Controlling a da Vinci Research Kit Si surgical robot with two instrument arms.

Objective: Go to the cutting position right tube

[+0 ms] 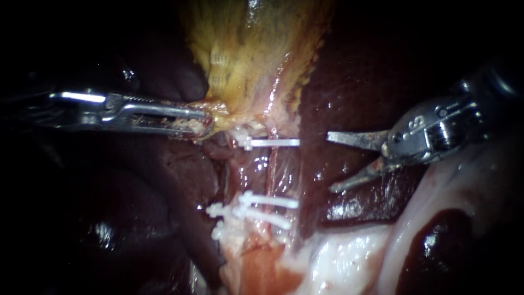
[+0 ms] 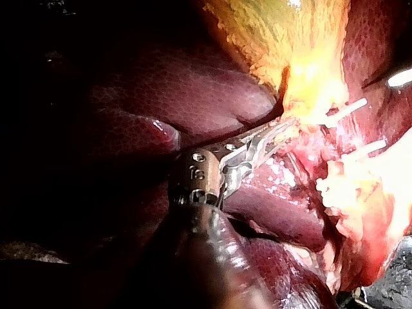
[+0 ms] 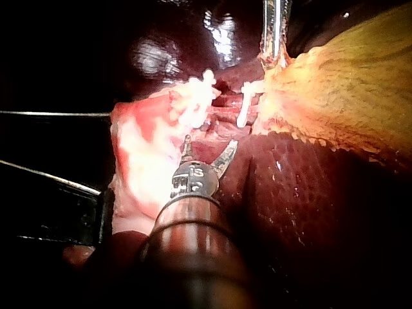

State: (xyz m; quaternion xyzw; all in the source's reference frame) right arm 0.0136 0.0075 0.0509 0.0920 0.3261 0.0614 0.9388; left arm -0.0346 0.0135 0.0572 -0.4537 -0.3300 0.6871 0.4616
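The yellow gallbladder (image 1: 245,49) hangs down the middle over the dark liver (image 1: 360,76). My left instrument (image 1: 203,123) comes in from the left, its jaws shut on the gallbladder's lower edge. Below that grip a pink tube (image 1: 274,170) runs downward, crossed by one white clip (image 1: 270,142) above and two white clips (image 1: 267,202) below. My right instrument (image 1: 329,163) has two thin blades standing open, right of the tube and level with the gap between the clips, touching nothing. In its wrist view the open blades (image 3: 206,152) point toward the clip (image 3: 244,111).
Pale, white fatty tissue (image 1: 349,257) lies low and to the right, under my right instrument's shaft. Liver lobes (image 2: 193,90) surround my left instrument's jaws (image 2: 270,136). My left instrument (image 3: 275,32) shows far ahead in the right wrist view.
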